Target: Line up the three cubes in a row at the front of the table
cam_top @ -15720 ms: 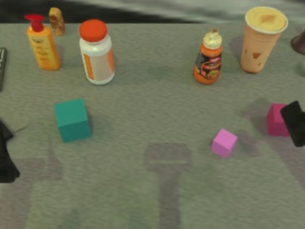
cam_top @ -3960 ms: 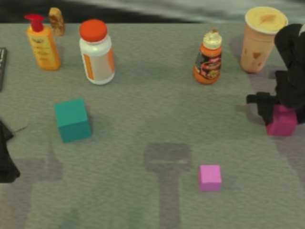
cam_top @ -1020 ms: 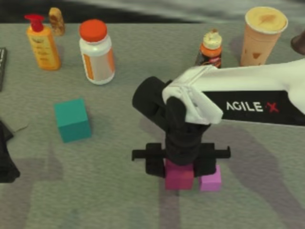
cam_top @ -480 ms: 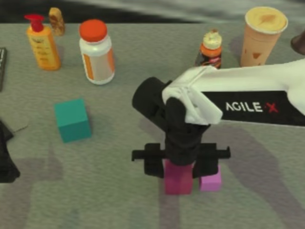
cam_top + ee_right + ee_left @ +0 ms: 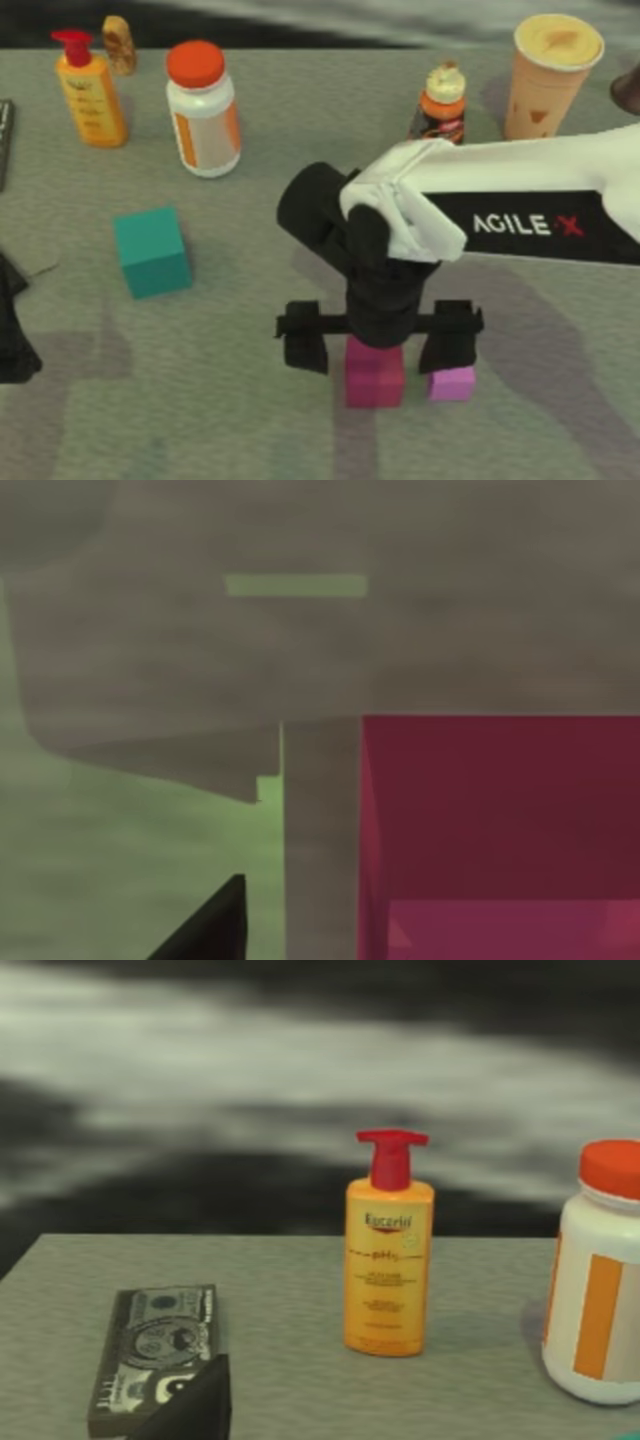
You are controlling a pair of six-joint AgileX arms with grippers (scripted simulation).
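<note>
My right gripper (image 5: 376, 358) hangs open over the front middle of the table (image 5: 250, 420). Its fingers stand apart on both sides of the dark magenta cube (image 5: 375, 373), which rests on the cloth untouched. The small light pink cube (image 5: 451, 383) lies just right of it with a narrow gap, partly under one finger (image 5: 448, 342). The large teal cube (image 5: 152, 252) sits farther back on the left. In the right wrist view the magenta cube (image 5: 500, 830) fills one side, well clear of a black fingertip (image 5: 210, 930). My left arm (image 5: 12, 335) is parked at the left edge.
Along the back stand a yellow pump bottle (image 5: 90, 92), a white bottle with an orange cap (image 5: 203, 108), a small orange bottle (image 5: 440, 105) and a tan cup (image 5: 550, 80). A stack of banknotes (image 5: 150, 1355) lies near the left edge.
The right gripper's fingers have spread apart and let go of the magenta cube, which now rests on the table beside the pink cube. The left arm has not moved.
</note>
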